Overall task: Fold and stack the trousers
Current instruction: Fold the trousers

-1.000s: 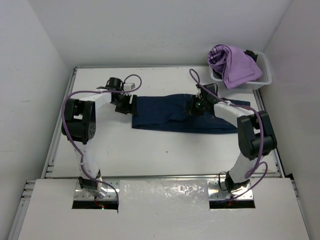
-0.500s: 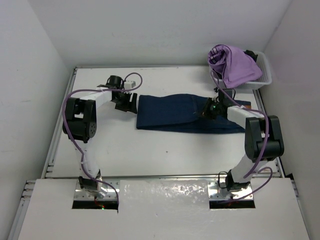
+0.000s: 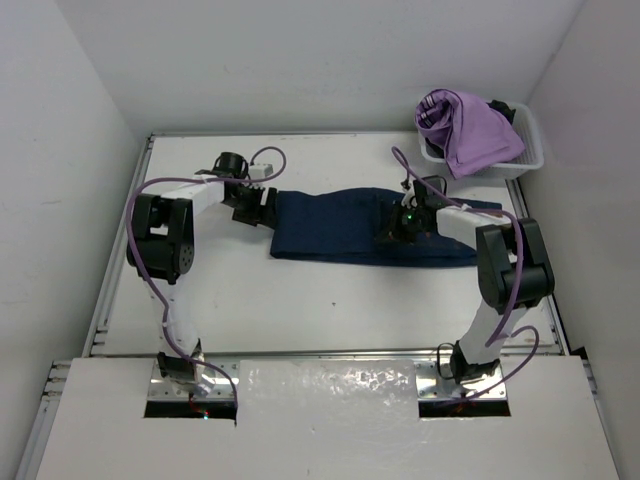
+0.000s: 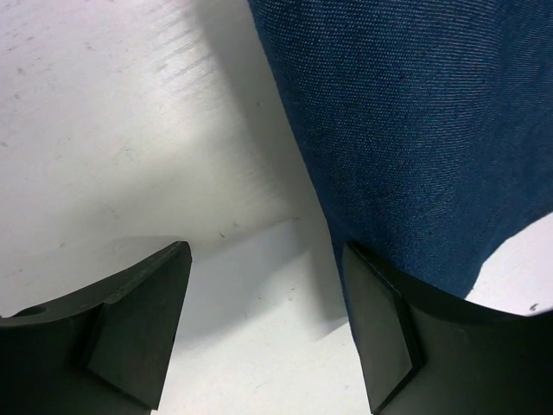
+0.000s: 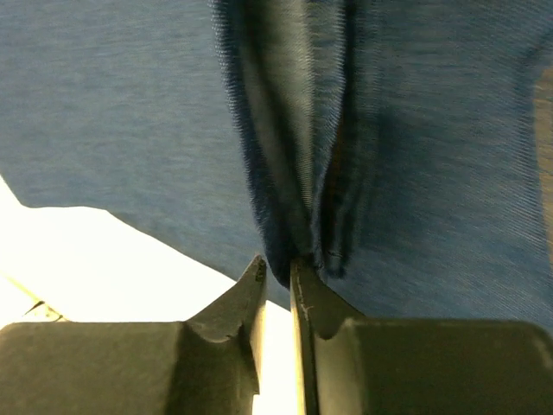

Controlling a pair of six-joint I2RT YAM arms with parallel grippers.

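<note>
Trousers (image 3: 330,225) partly hidden under right tool (image 5: 277,270), fold pinched, left tool (image 4: 263,285) spread

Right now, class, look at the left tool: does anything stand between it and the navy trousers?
Nothing visible does. The left tool hangs open at the left end of the trousers, only bare table between its fingers, and the denim edge reaches one finger. The lilac garment sits apart in its basket.
</note>
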